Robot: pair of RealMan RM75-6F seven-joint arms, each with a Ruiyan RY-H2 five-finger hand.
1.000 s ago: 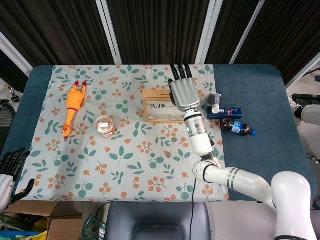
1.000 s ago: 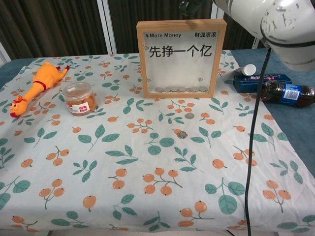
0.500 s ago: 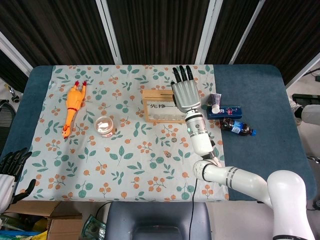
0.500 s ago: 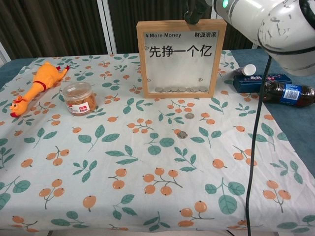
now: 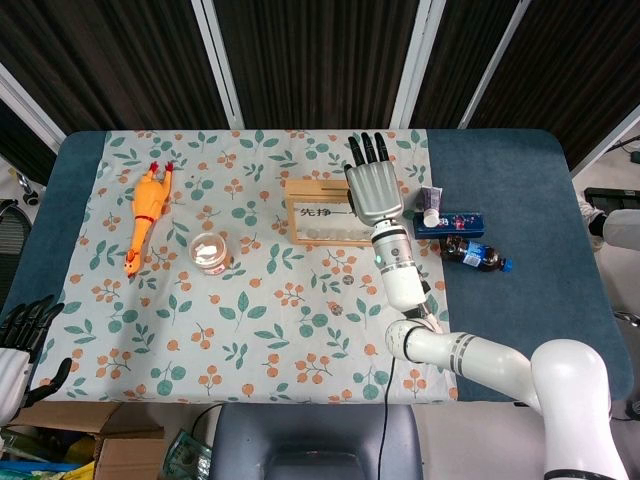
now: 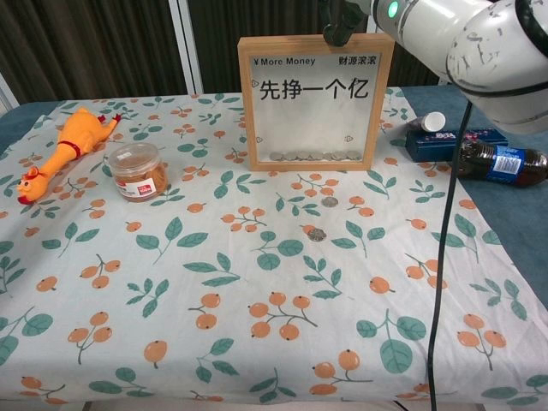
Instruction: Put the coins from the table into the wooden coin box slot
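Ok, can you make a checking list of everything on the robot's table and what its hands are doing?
Surface: table with a dark blue top; a leaf-and-berry cloth covers most of it.
Job's things: wooden coin box upright, a row of coins along its bottom; two loose coins on the cloth before it.
Clutter: rubber chicken, snack jar, cola bottle lying flat, blue box, small white-capped tube.
Hands: right hand over the box's top right, three fingers straight, index finger and thumb bent down; whether it holds a coin cannot be told. Left hand over the table's front left corner, holding nothing.
Cables: black cable hanging from the right arm.
Surroundings: dark curtains behind; cardboard boxes on the floor.
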